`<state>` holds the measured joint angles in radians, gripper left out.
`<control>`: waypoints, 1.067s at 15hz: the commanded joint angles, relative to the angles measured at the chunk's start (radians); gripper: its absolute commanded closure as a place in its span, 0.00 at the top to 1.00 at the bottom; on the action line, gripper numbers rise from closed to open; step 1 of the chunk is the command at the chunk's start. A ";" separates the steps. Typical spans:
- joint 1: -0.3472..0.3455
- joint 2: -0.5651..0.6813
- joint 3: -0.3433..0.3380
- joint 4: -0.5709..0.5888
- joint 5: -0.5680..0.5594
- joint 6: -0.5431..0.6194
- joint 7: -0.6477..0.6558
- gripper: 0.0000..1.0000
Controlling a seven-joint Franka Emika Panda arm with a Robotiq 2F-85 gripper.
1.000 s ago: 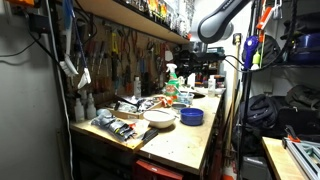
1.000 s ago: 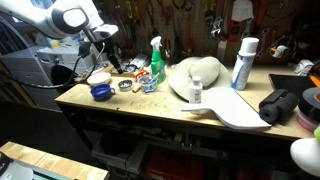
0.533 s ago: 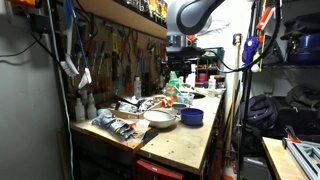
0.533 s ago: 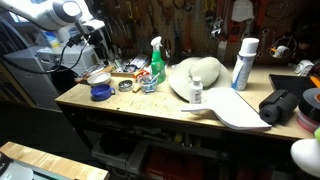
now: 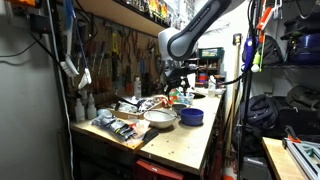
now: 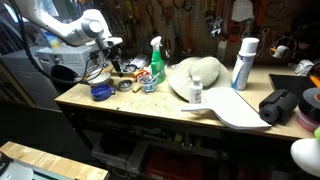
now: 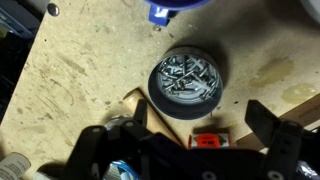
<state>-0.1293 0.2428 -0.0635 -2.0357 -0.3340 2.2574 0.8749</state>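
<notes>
My gripper (image 7: 200,122) is open and empty, its two dark fingers wide apart at the bottom of the wrist view. Just beyond the fingertips a round black tin full of screws (image 7: 185,80) sits on the plywood bench. A small orange-red object (image 7: 204,141) lies between the fingers, low in that view. The rim of a blue bowl (image 7: 172,8) shows at the top edge. In both exterior views the gripper (image 5: 172,76) (image 6: 109,56) hangs above the cluttered back part of the bench, over the tin (image 6: 125,85).
A white bowl (image 5: 158,117) and a blue bowl (image 5: 192,116) stand mid-bench. A green spray bottle (image 6: 155,65), a pale hat-like object (image 6: 196,76) and a blue-and-white can (image 6: 242,62) stand further along. Tools hang on the back wall (image 5: 120,55).
The arm has swung in and come down from high up to hover low over the bench clutter. The gripper stays open.
</notes>
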 commanded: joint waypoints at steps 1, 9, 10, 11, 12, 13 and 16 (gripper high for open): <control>0.038 0.011 -0.043 0.011 0.013 0.001 -0.010 1.00; -0.046 0.090 -0.064 0.025 0.179 0.201 -0.544 1.00; 0.007 0.063 -0.094 0.013 0.112 0.171 -0.465 1.00; 0.001 0.071 -0.102 0.017 0.128 0.176 -0.489 1.00; 0.003 0.073 -0.107 0.019 0.127 0.176 -0.489 1.00; 0.007 0.072 -0.108 0.020 0.126 0.176 -0.488 1.00; 0.021 0.085 -0.120 0.035 0.143 0.188 -0.426 1.00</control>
<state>-0.1364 0.3137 -0.1504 -2.0131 -0.2086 2.4334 0.4044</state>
